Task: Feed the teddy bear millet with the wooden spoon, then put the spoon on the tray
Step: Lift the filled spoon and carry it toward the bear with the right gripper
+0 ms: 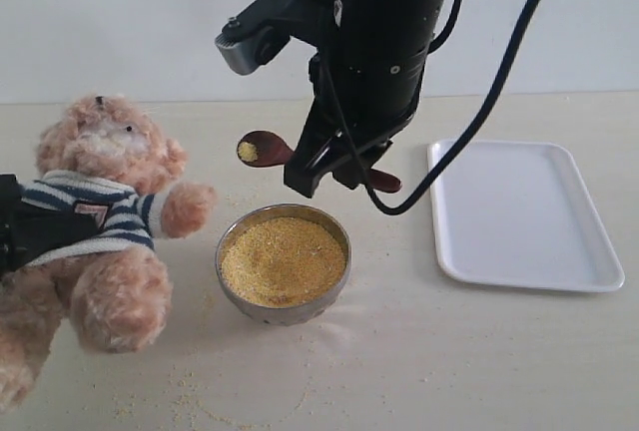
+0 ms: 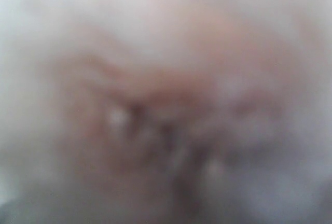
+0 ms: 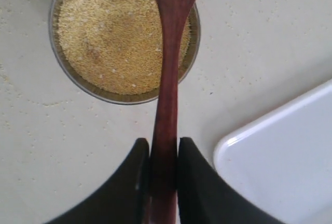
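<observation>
Your right claw (image 3: 163,149) is clamped on the thin handle of the smooth, reddish wooden spoon (image 1: 268,147). Its oval bowl holds a dab of grainy millet (image 1: 247,151), above the round metal bowl's (image 1: 342,236) rim and short of the fluffy teddy bear (image 1: 110,152). Left claw (image 1: 18,231) sits at the bear's shirt, grip unclear. The rimmed white tray (image 1: 519,212) lies to the right, with open table (image 1: 399,351) between.

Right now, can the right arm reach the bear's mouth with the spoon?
Probably yes: the spoon, gripped in the right fingers, hangs above the bowl, with only open air between it and the bear's face.
</observation>
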Available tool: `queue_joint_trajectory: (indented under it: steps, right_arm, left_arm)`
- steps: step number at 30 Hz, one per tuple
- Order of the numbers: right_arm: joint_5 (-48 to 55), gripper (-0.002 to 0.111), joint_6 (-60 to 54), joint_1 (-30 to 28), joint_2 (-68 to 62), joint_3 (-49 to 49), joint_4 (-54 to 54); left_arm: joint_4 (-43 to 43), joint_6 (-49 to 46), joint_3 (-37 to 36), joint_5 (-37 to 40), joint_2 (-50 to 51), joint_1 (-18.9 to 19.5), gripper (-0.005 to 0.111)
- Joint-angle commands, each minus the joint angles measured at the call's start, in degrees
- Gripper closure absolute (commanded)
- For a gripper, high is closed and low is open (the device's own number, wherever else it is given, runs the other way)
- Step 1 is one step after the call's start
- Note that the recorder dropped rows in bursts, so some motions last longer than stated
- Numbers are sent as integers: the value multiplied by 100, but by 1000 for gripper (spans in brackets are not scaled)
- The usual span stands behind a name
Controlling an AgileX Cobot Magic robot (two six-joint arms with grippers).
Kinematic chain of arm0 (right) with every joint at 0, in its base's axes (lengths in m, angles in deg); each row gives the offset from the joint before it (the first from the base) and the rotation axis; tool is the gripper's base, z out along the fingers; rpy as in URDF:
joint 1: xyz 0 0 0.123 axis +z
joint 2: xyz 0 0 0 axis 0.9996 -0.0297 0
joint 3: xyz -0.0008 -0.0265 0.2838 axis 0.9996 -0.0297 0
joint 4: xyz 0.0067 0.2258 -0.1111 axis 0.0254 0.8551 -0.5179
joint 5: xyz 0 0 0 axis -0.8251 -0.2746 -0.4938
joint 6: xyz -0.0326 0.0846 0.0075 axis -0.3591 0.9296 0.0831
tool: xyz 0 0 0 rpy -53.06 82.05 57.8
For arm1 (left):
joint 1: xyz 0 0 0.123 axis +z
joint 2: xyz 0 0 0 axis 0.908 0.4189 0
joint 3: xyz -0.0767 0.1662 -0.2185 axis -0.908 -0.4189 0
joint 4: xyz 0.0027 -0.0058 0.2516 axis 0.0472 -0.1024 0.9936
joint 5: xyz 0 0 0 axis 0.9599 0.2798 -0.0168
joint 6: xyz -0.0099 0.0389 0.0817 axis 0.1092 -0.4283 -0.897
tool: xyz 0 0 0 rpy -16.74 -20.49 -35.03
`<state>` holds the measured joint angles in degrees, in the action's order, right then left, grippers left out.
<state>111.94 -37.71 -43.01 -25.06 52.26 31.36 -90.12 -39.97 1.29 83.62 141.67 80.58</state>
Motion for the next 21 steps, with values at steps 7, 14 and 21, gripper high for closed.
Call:
queue_joint_trajectory:
  steps: [7, 14, 21]
  right_arm:
    - [7, 109, -153, -18, 84, 27, 342]
    - [7, 109, -224, 3, 148, 27, 731]
    - [-542, 109, -442, 193, 131, 104, 1114]
  left_arm:
    - [-126, 173, -232, -193, -10, 7, 102]
    - [-126, 236, -299, -39, 1, -6, 102]
    - [-126, 450, -299, -44, 273, -348, 102]
